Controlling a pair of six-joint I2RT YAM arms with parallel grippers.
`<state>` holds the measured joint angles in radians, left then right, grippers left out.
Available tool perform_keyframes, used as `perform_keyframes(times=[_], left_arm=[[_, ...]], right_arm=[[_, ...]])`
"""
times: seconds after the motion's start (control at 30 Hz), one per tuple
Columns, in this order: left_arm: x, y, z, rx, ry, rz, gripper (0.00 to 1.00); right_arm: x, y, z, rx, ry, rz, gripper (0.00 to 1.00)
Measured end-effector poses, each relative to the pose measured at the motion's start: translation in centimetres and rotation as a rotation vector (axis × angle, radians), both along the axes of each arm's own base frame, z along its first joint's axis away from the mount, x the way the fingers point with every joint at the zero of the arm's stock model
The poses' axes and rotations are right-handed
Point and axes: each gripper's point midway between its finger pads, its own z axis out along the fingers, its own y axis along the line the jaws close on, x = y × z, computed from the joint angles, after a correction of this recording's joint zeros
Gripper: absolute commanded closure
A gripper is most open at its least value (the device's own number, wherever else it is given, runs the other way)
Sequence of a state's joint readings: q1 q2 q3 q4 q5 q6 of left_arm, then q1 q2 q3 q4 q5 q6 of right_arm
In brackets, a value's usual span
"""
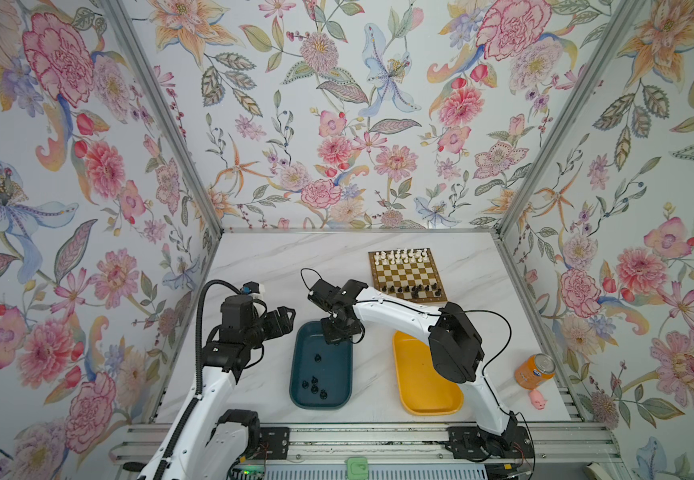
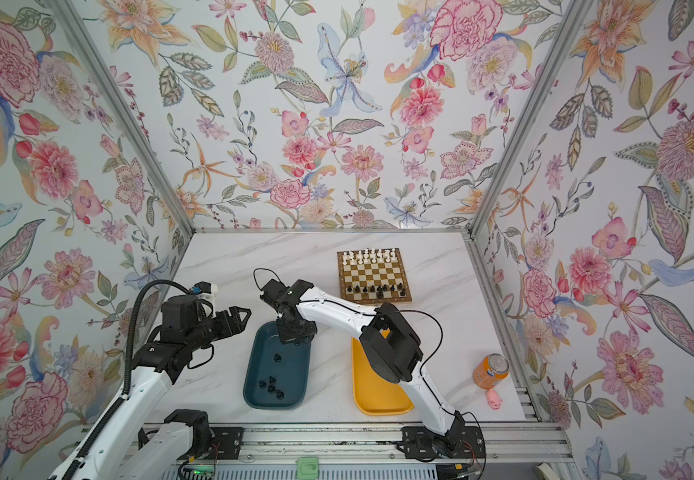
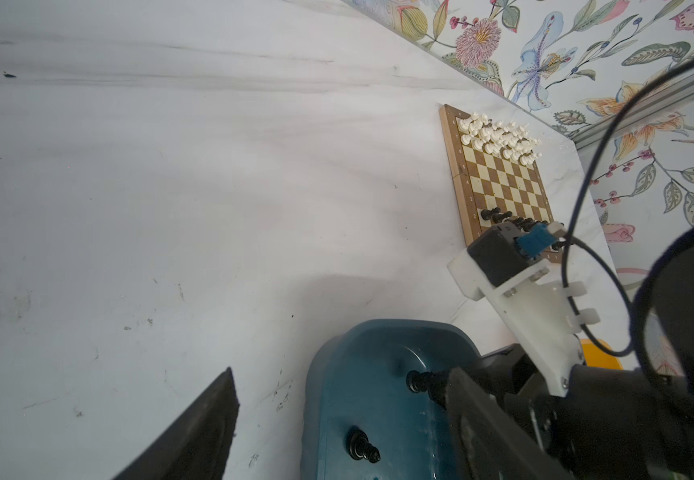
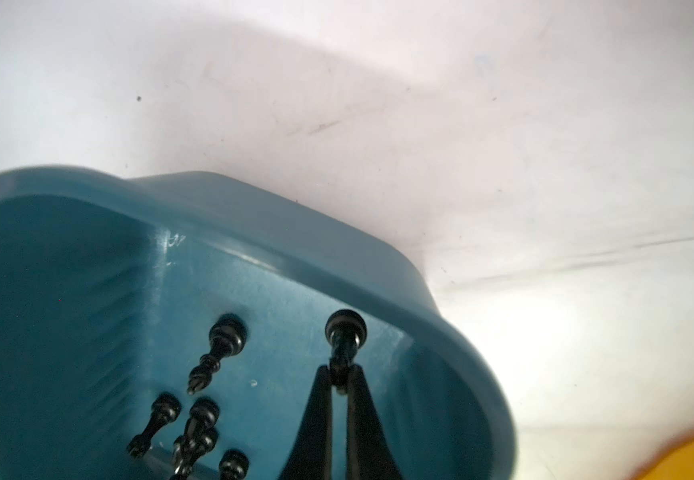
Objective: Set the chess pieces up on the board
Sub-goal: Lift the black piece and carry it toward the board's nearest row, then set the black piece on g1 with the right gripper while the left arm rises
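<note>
Black chessman (image 4: 344, 340) pinched at its head by the right gripper (image 4: 339, 380), low inside the teal tray (image 4: 253, 216).
Its long axis runs straight on from the nearly closed fingertips, round disc base pointing away. It is glossy ribbed plastic, likely a slippery hold. More loose black pieces (image 4: 218, 353) lie on the tray's smooth floor. The wooden board (image 1: 407, 274) lies beyond the tray, nearer this arm. The left gripper (image 1: 291, 320) hovers wide open and empty beside the tray.

The right arm (image 1: 395, 311) hides the far end of the teal tray (image 1: 294, 374), whose chess pieces (image 1: 314, 385) are too small to identify.
</note>
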<state>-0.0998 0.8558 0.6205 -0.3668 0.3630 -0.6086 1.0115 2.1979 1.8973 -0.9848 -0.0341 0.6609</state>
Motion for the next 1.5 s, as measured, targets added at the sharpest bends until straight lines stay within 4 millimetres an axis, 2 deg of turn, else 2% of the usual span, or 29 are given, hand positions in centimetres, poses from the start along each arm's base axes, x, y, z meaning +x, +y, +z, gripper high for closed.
perform_keyframes(times=[0.2, 0.33, 0.47, 0.63, 0.8, 0.93, 1.23, 1.4, 1.5], left_arm=[[0.9, 0.6, 0.2, -0.001, -0.006, 0.023, 0.19], [1.9, 0.7, 0.7, -0.002, -0.022, 0.029, 0.19], [2.9, 0.6, 1.0, -0.007, -0.035, 0.032, 0.18], [4.1, 0.5, 0.2, -0.019, -0.019, 0.038, 0.18], [5.9, -0.8, 0.7, -0.03, -0.023, 0.016, 0.19], [7.8, -3.3, 2.0, -0.049, -0.055, -0.036, 0.19], [11.1, -8.0, 2.6, -0.075, -0.061, -0.117, 0.19], [12.8, -9.7, 3.2, -0.085, -0.072, -0.139, 0.19], [13.9, -10.3, 3.7, -0.088, -0.082, -0.146, 0.2]], right_arm=[[1.4, -0.8, 3.7, 0.041, -0.055, -0.014, 1.0], [3.4, -2.0, 7.0, 0.077, -0.113, -0.038, 1.0], [5.8, -4.9, 9.8, 0.08, -0.17, -0.087, 1.0], [7.8, -9.8, 11.5, 0.049, -0.212, -0.159, 1.0], [8.9, -15.0, 11.4, -0.009, -0.217, -0.234, 1.0], [9.8, -19.3, 10.6, -0.061, -0.205, -0.298, 1.0], [11.0, -27.6, 7.9, -0.117, -0.156, -0.452, 1.0], [12.0, -30.2, 6.8, -0.108, -0.149, -0.511, 1.0], [12.8, -30.9, 6.5, -0.094, -0.155, -0.526, 1.0]])
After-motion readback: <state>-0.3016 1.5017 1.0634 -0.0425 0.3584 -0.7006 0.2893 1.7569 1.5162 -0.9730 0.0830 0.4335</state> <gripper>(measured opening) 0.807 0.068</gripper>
